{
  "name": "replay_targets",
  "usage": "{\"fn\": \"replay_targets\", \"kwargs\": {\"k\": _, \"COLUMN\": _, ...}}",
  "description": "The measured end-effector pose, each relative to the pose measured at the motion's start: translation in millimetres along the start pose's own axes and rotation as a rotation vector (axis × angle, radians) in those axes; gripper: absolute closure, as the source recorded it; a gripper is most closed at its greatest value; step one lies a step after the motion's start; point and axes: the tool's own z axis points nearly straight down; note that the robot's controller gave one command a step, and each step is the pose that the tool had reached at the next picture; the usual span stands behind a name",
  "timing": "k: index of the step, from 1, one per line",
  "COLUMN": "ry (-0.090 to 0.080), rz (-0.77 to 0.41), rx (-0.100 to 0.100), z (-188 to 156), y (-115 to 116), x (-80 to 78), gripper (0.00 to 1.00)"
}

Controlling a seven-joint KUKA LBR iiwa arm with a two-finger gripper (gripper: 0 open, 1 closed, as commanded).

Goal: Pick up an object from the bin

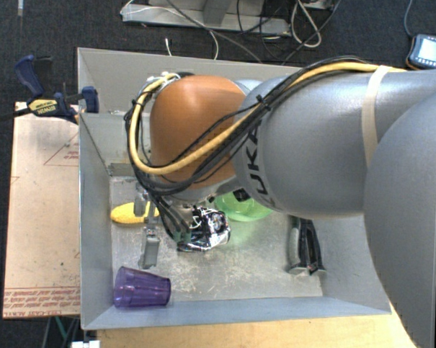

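I take the purple cup (141, 287), lying on its side in the near-left corner of the bin (94, 200), as my marker. Straight behind it a yellow piece (127, 214) lies with its length running left to right. Between the two a slim grey bar (150, 252) points down toward the cup; I can't say whether that bar is loose or part of the robot. Behind and right of the cup sits a shiny silver-and-black tangle (207, 230), with a green thing (242, 207) just beyond it, half under the arm. Far right of the cup lies a dark clip-like piece (303, 247), well apart from the rest. The hand (171, 229) hangs under the orange wrist cover (195, 125) and its cables, so I cannot tell whether it is open or closed. It sits just beside the tangle, a compact lump with no long axis or heading I can make out.
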Motion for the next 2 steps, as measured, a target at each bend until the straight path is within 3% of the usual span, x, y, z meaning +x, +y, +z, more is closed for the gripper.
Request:
{"fn": "replay_targets", "kwargs": {"k": 1, "ry": -0.001, "rz": 0.0, "rx": 0.0, "z": 0, "y": 0, "x": 0.0, "gripper": 0.0}}
{"fn": "replay_targets", "kwargs": {"k": 2, "ry": 0.002, "rz": -0.032, "rx": 0.0, "z": 65, "y": 2, "x": 7.2, "gripper": 0.0}}
